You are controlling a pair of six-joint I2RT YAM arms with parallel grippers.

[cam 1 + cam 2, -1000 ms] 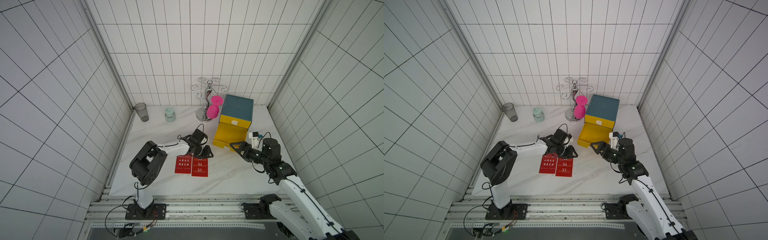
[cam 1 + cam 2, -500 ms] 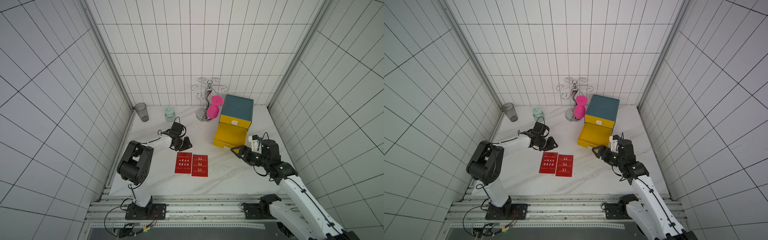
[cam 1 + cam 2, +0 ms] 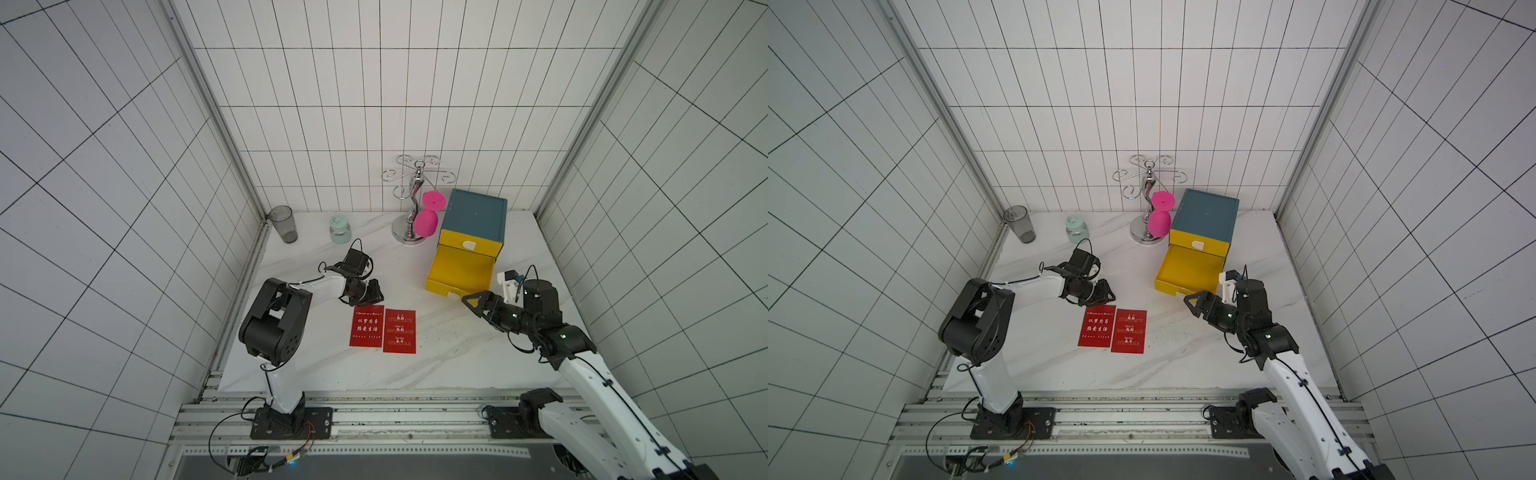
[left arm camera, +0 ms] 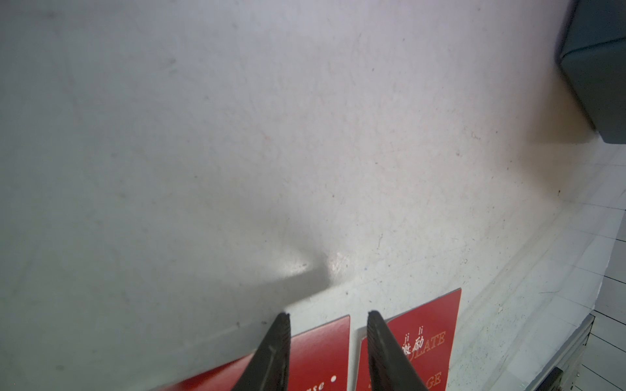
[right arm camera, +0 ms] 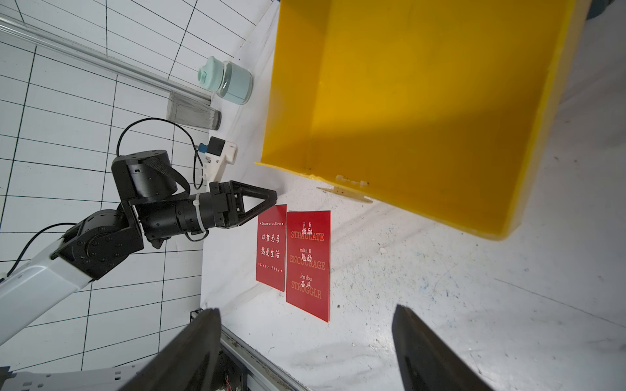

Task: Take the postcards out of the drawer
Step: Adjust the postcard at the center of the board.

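Found two red postcards (image 3: 399, 331) flat and side by side on the marble table (image 3: 449, 361), lower centre of the frame, outside the open yellow drawer (image 3: 459, 270) at centre right. Noted left gripper (image 3: 377, 291) just above their top edges, jaws slightly parted, empty. Noted right gripper (image 3: 469, 300) near the drawer's front, jaws wide apart, empty.

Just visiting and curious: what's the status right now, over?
Left gripper, right gripper open, empty. Two postcards on table, drawer looks empty. Nothing in the way.
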